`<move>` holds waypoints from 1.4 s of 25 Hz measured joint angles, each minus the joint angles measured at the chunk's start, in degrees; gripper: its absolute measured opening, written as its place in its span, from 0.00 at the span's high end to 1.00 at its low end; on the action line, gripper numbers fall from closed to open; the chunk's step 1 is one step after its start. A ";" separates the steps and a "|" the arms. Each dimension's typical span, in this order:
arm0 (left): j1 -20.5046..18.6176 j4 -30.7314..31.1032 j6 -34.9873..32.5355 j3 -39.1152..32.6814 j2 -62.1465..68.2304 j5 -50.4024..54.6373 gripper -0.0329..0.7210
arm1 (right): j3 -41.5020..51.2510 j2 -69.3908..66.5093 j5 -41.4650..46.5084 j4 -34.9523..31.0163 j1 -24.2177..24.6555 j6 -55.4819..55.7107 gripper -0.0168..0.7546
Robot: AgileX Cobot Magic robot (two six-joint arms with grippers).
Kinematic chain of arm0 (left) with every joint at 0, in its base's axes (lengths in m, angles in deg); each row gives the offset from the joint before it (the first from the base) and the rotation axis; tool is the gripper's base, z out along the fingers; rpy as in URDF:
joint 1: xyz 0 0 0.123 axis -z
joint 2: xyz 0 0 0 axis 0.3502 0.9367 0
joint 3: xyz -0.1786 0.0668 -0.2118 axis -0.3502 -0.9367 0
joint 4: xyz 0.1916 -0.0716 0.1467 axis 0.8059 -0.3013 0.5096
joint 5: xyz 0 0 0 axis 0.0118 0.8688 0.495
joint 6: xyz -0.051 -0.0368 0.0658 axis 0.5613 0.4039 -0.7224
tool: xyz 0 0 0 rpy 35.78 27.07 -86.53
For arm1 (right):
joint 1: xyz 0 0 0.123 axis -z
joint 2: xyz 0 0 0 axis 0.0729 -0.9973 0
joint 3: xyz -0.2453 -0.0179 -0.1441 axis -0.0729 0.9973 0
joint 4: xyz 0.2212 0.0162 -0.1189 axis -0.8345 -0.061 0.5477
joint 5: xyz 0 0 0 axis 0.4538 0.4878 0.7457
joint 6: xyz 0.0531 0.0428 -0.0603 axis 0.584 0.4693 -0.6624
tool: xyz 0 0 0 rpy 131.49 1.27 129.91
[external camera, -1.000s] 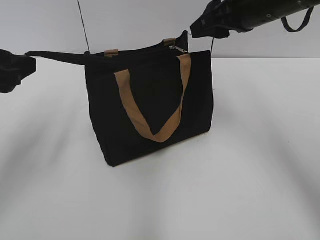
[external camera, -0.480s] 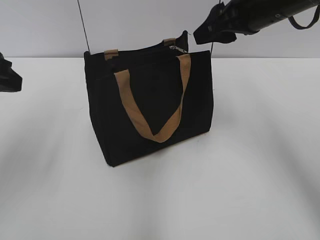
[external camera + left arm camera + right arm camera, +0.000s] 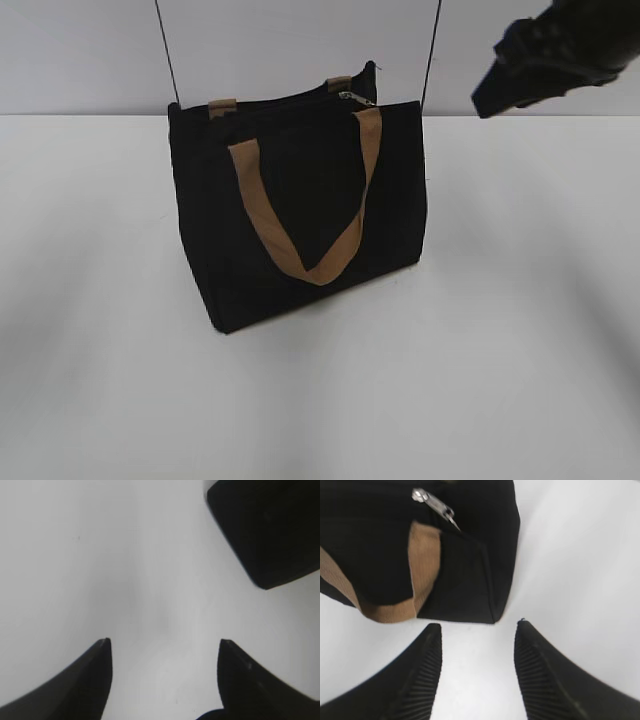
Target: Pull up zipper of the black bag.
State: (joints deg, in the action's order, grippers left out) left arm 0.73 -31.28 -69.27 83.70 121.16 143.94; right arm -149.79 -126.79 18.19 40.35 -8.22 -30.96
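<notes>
The black bag (image 3: 300,215) stands upright on the white table with a tan loop handle (image 3: 310,200) hanging down its front. The zipper runs along its top edge, and its silver pull (image 3: 355,98) lies at the right end. In the right wrist view the bag (image 3: 470,575) and the pull (image 3: 434,503) show above my right gripper (image 3: 479,632), which is open, empty and apart from the bag. In the exterior view the right gripper (image 3: 495,95) is high at the right. My left gripper (image 3: 164,642) is open and empty over bare table; a bag corner (image 3: 270,530) shows at upper right.
Two thin black cords (image 3: 168,50) rise from the bag's top corners out of the frame. The white table (image 3: 500,350) spreads around the bag, with a pale wall behind.
My left gripper let go of the bag's left strap and drew off out of the exterior view. My right gripper moved away from the bag's top, to the right.
</notes>
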 joint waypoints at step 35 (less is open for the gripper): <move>-7.89 3.37 -1.65 -7.19 -29.41 13.60 0.31 | 35.39 52.44 23.10 9.46 17.99 10.54 0.51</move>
State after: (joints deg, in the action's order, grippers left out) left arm -7.17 -27.92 -70.92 76.52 91.75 157.54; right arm -114.40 -74.34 41.28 49.81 9.77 -20.42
